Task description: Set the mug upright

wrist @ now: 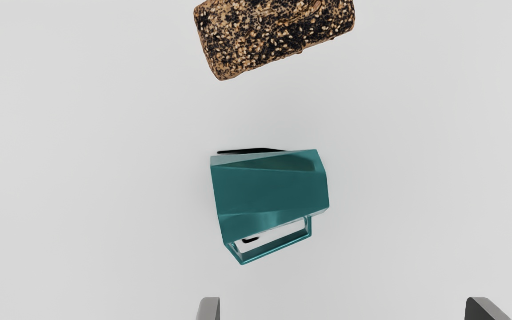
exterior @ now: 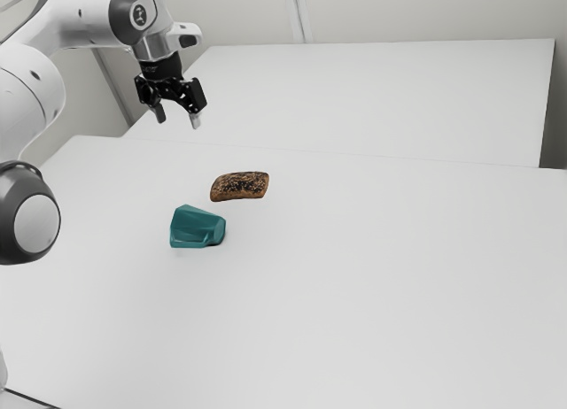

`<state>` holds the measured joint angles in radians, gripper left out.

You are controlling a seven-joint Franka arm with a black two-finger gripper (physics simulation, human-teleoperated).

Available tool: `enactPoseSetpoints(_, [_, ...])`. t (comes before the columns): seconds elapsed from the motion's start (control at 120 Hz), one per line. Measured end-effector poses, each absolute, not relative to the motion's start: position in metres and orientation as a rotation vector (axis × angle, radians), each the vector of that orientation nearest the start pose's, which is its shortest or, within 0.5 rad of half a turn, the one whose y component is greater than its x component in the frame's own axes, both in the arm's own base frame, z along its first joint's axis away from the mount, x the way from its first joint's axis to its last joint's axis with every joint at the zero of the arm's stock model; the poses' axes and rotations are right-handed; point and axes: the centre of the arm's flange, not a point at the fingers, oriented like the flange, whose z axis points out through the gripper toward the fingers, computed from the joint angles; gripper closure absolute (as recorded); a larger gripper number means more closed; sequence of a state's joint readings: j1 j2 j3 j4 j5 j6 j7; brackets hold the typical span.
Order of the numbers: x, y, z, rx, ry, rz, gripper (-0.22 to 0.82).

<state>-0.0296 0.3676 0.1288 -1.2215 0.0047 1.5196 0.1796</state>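
Observation:
My gripper (exterior: 178, 119) hangs high over the table's far left part in the exterior view, well above the mug and away from it. A teal faceted mug (exterior: 197, 227) lies on its side on the white table. In the wrist view the mug (wrist: 271, 191) has its angular handle on the side toward my fingertips, and the handle appears to lie near the tabletop. The gripper (wrist: 342, 306) stands open, its two fingers wide apart with nothing between them. The inside of the mug is hidden.
A seeded bread roll (exterior: 240, 186) lies just behind the mug in the exterior view, with a gap between them; in the wrist view the bread (wrist: 274, 33) is beyond the mug's side opposite the handle. The white table (exterior: 381, 276) extends around both.

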Motion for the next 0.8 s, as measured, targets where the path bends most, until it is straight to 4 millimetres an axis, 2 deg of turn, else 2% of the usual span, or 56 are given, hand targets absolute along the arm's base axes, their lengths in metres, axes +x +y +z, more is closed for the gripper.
enactPoseSetpoints(0.317, [0.65,0.054,0.562,-3.085,0.128,0.148,0.0])
enactPoseSetpoints(0.375, [0.643,0.058,0.564,-3.089,0.116,0.17,0.0])
enactPoseSetpoints(0.458, [0.624,0.064,0.55,-3.095,0.099,0.265,0.0])
enactPoseSetpoints(0.625, [0.565,0.124,0.529,-3.16,-0.076,0.415,0.0])
enactPoseSetpoints(0.8, [0.539,0.176,0.512,-3.213,-0.166,0.475,0.0])
